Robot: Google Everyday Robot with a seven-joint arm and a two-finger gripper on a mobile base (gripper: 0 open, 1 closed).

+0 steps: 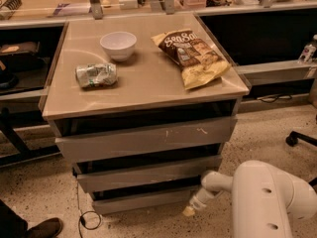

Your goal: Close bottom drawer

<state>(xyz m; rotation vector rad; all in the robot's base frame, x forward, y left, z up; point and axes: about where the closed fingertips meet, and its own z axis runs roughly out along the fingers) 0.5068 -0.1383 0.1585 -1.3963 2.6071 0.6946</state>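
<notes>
**A:** Start with what's hard to see. The arm [270, 200] fills the lower right corner as a big white shell, cut off by the frame edge. Only its slim wrist reaches out to the left.

**B:** And the gripper [189, 211]?

**A:** It's low by the floor, a pale yellowish tip just beside the right end of the bottom drawer [141, 201]. Whether it's open or closed, I cannot tell. It reads as one small blob. I cannot tell if it touches the drawer front either.

**B:** Where is that drawer?

**A:** It's the lowest of the three, a plain grey front with a dark gap above it. Its inside is hidden in shadow. Above it sits the middle drawer [148, 173], then the wide top drawer [148, 139] with white scratch marks.

**B:** What's on the table [148, 90]?

**A:** A white bowl [118, 44] sits at the back. A crushed can [96, 75] lies on its side near the front left. A chip bag [193, 56] lies flat on the right, well apart from the can.

**B:** Anything at the edges?

**A:** A brown shoe [42, 228] is cut off at the bottom left. A thin cable [85, 217] loops on the floor beside the bottom drawer's left end.
</notes>
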